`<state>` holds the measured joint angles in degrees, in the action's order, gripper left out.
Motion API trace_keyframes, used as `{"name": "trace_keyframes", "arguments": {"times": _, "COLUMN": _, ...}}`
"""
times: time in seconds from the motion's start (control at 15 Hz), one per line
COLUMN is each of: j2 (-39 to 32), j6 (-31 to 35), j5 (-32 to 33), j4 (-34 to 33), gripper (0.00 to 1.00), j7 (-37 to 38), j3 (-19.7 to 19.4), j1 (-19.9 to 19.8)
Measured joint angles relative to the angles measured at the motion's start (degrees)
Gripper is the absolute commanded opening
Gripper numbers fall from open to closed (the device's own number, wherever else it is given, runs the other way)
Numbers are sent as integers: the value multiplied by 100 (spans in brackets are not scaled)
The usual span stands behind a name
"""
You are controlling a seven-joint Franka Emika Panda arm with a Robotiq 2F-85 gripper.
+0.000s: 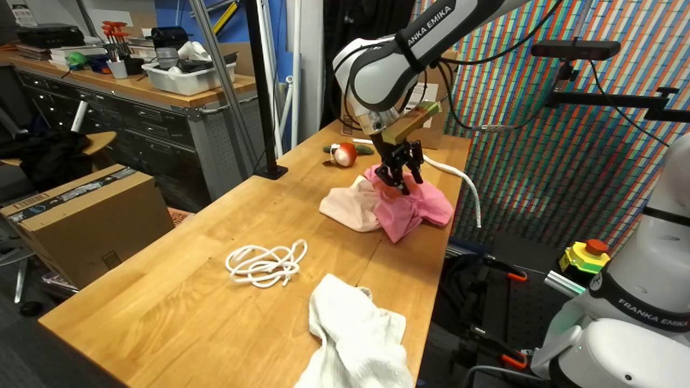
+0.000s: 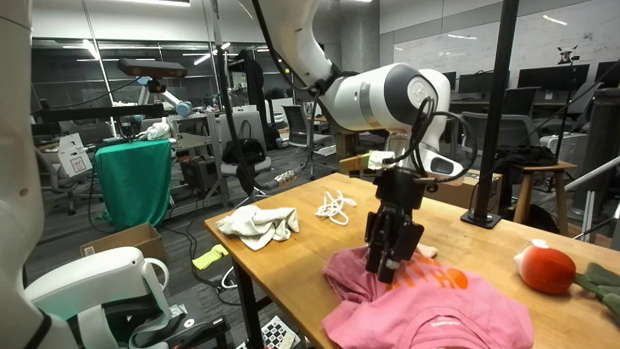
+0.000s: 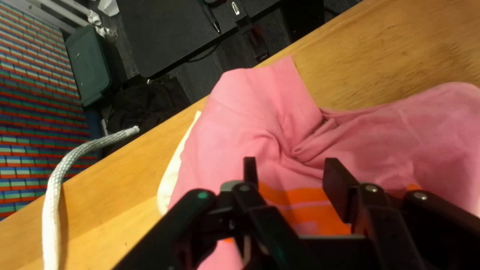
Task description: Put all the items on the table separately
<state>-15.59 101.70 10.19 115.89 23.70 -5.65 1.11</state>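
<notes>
Fingers (image 3: 339, 187) stand spread over the pink shirt (image 2: 436, 310), the orange print (image 3: 300, 198) showing through the gap between them in the wrist view; whether their tips touch the fabric I cannot tell. The shirt lies rumpled on the wooden surface (image 1: 178, 302) and reaches its long edge. Pale cloth (image 1: 347, 209) pokes out from beneath it, so those two overlap. Well apart from them, near the same edge, a white towel (image 1: 358, 337) lies crumpled, and just beside it a white cord (image 1: 264, 267) rests in loose loops. A red toy (image 2: 547, 271) with green leaves (image 2: 605, 286) sits near the shirt, apart from it. In an exterior view, a thicker rope (image 1: 458, 175) runs out past the edge, and a box (image 1: 435, 132) stands beyond the arm (image 1: 377, 75).
</notes>
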Motion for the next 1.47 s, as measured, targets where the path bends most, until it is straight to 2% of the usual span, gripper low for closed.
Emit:
{"name": "trace_keyframes", "arguments": {"times": 0.13, "j2": 164, "j6": 1, "j5": 147, "j4": -29, "gripper": 98, "j7": 0, "j3": 94, "j1": 81}}
{"name": "trace_keyframes", "arguments": {"times": 0.2, "j2": 239, "j6": 3, "j5": 219, "j4": -49, "gripper": 100, "j7": 0, "j3": 149, "j1": 120}}
{"name": "trace_keyframes", "arguments": {"times": 0.53, "j2": 395, "j6": 181, "j5": 414, "j4": -188, "gripper": 100, "j7": -34, "j3": 449, "j1": 289}}
{"name": "trace_keyframes", "arguments": {"times": 1.07, "j2": 331, "j6": 1142, "j5": 400, "j4": -372, "gripper": 100, "j7": -229, "j3": 924, "j1": 639}}
{"name": "trace_keyframes", "arguments": {"times": 1.47, "j2": 60, "j6": 1705, "j5": 186, "j4": -585, "gripper": 100, "j7": -229, "j3": 1096, "j1": 846}}
